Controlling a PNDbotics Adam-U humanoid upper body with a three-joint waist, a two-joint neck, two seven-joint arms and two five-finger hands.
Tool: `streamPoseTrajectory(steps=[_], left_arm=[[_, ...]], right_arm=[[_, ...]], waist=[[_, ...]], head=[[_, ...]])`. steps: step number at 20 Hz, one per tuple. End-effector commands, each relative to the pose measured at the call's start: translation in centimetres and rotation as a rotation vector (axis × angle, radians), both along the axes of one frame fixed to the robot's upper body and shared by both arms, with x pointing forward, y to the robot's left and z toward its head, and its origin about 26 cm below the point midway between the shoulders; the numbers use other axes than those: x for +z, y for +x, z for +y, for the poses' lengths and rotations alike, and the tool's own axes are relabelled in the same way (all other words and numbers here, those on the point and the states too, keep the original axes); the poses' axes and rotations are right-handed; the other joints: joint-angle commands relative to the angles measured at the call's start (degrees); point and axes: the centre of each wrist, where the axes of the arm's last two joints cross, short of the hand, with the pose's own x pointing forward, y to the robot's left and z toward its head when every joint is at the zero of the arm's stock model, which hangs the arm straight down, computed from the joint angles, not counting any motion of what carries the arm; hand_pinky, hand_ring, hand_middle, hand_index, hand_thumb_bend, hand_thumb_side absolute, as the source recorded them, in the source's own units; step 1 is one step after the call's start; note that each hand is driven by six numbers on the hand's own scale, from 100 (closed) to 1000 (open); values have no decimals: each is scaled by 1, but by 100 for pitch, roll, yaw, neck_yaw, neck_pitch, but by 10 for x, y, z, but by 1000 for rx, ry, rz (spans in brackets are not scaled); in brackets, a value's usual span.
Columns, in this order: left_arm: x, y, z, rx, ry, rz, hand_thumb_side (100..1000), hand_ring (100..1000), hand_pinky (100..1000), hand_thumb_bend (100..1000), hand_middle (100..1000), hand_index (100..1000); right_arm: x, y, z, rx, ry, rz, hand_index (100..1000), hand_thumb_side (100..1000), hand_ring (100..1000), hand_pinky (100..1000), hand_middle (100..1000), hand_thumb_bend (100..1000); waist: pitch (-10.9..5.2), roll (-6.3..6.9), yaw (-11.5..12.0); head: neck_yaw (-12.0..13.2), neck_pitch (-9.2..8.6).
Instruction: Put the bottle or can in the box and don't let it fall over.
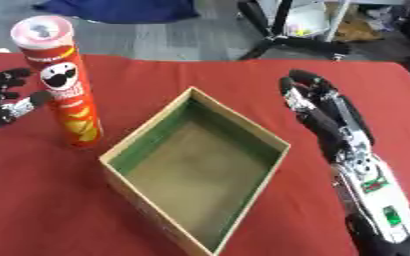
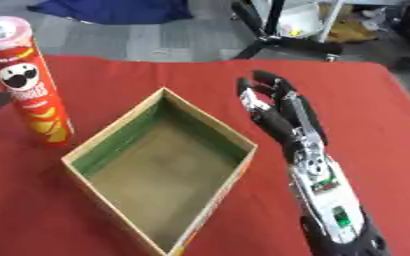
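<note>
I read no clear words | tall red cardboard crisp can [image 1: 64, 82] showed a moustached face logo | lettering beneath it was blurred

Red tablecloth [image 1: 200, 82] covers the whole work surface. Behind it is grey floor [image 1: 156, 40] with a blue cloth [image 1: 121, 9] heaped at the top edge, plus a black stand's legs [image 1: 283, 42] splayed out nearby.

Open box [image 1: 196, 170] beside upright can [image 1: 61, 82]
</note>
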Motion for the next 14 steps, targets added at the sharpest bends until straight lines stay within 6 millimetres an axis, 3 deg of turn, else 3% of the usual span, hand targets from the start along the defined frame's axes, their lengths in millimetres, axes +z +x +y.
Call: streamPoseTrajectory(steps=[1, 14], left_arm=[[17, 2, 0, 7, 9, -46, 708, 1000, 951, 574, 956, 973], [19, 4, 1, 14, 42, -44, 699, 1000, 958, 569, 962, 973]], right_arm=[[11, -2, 0, 11, -3, -38, 826, 430, 917, 806, 852, 266], [10, -1, 1, 14, -4, -31, 826, 435, 917, 807, 853, 258]], waist=[[-69, 24, -18], [-36, 43, -19]], head=[[4, -89], [-41, -3]])
